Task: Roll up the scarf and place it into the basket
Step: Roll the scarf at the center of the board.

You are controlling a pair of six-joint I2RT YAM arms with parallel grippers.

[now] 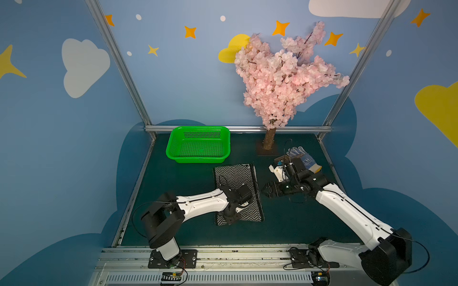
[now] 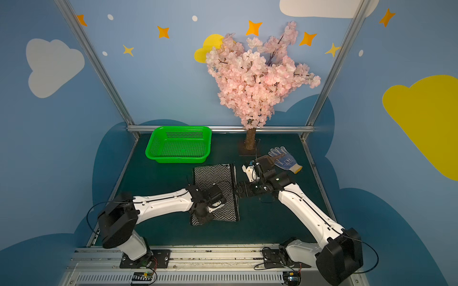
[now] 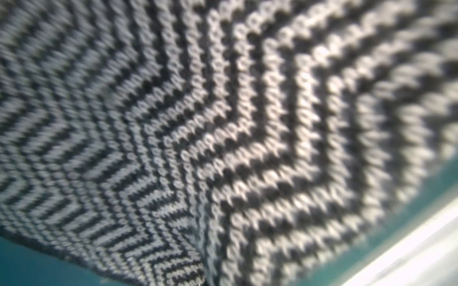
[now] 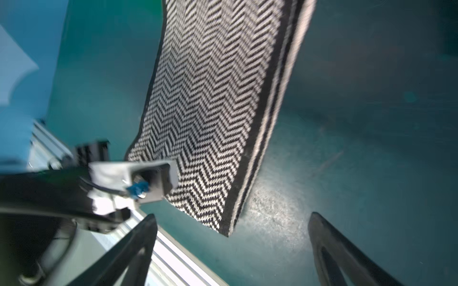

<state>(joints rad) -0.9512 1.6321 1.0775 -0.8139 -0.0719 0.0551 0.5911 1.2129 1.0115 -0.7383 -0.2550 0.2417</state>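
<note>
The scarf [image 1: 235,175] [image 2: 213,174] lies flat in the middle of the green table, black-and-white herringbone side up, with a cream and black edging along its right side [image 4: 277,123]. My left gripper [image 1: 231,218] [image 2: 202,215] points down onto the scarf's near left part and is shut on a pinched fold of it. In the left wrist view the knit [image 3: 223,123] fills the picture and hides the fingers. My right gripper [image 1: 264,192] [image 4: 232,215] hovers open just right of the scarf's right edge, holding nothing. The green basket [image 1: 200,128] [image 2: 182,128] stands empty at the back left.
A blue-dotted white glove [image 1: 303,156] [image 2: 285,158] and a small brown scoop [image 2: 266,159] lie at the back right, behind my right wrist. A pink blossom tree's trunk [image 1: 269,138] stands at the back centre. Metal rails edge the table's front [image 1: 223,250].
</note>
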